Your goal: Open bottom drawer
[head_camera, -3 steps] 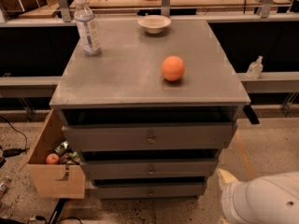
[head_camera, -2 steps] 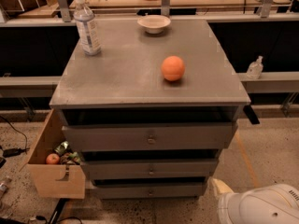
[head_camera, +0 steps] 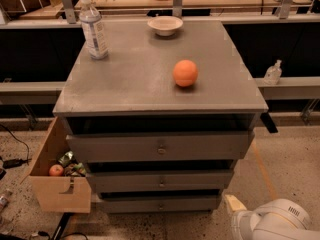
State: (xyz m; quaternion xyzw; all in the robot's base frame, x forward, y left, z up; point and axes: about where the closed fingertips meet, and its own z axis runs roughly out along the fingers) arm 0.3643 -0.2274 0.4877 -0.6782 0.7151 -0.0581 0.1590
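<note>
The grey cabinet faces me with three drawer fronts stacked under its flat top. The bottom drawer is the lowest and shallowest, with a small metal knob at its centre, and its front sits about level with the others. My gripper shows as a cream tip on the white arm in the lower right corner, just right of the bottom drawer's end and touching nothing.
On the cabinet top stand a water bottle, a white bowl and an orange ball. An open cardboard box with small items sits against the cabinet's left side. Benches run behind. The floor is speckled.
The white arm has sunk lower in the bottom right corner and now shows less of itself. The drawers and the things on top have not moved.
</note>
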